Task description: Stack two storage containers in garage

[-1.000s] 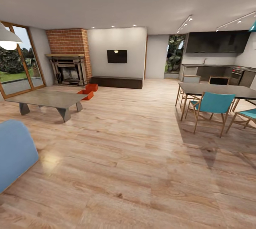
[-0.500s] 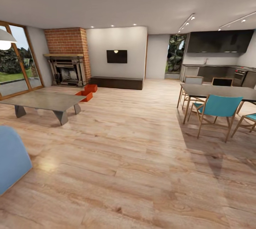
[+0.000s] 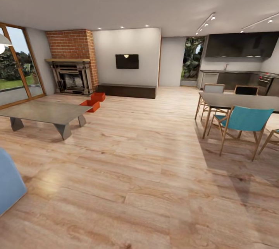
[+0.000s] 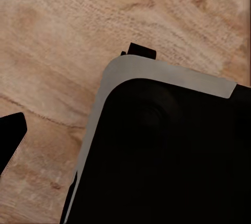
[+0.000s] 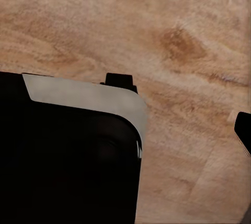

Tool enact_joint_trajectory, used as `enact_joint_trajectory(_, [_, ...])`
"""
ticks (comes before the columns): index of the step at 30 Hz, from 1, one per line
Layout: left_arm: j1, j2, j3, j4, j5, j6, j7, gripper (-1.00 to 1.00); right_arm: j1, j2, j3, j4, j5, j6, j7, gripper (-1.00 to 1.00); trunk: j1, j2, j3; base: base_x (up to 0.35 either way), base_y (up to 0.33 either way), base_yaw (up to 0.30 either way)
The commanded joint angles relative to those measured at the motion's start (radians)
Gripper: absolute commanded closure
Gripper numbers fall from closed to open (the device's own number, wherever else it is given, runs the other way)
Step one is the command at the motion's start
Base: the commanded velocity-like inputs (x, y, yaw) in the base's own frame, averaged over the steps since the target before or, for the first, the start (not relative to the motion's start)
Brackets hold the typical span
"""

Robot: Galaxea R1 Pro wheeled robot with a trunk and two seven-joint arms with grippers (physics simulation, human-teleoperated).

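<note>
Two storage containers (image 3: 93,102) are being seen on the wood floor (image 3: 147,171), left of the frame's middle, by the fireplace (image 3: 71,76). They should be driven toward slowly, passing right of the grey table (image 3: 42,112). Whether the grippers are apart or together cannot be told.

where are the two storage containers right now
In the head view, the two storage containers sit on the wood floor left of the middle, between the coffee table and brick fireplace.

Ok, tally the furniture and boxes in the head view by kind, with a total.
Red-orange storage containers: 2
Tables: 2, coffee table and dining table
Teal chairs: 2, one whole, one cut off at the edge
Other chairs behind the dining table: 2
Total: 8
</note>
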Motion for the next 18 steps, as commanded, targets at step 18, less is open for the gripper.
enact_joint_trajectory(18, [0.0,0.007,0.0,-0.003,0.012,0.024,0.001,-1.0,-0.001,-0.002,0.005,0.004,-0.001,-0.008,-0.003,-1.0,0.001,0.0,-0.001,0.322,0.0,0.0])
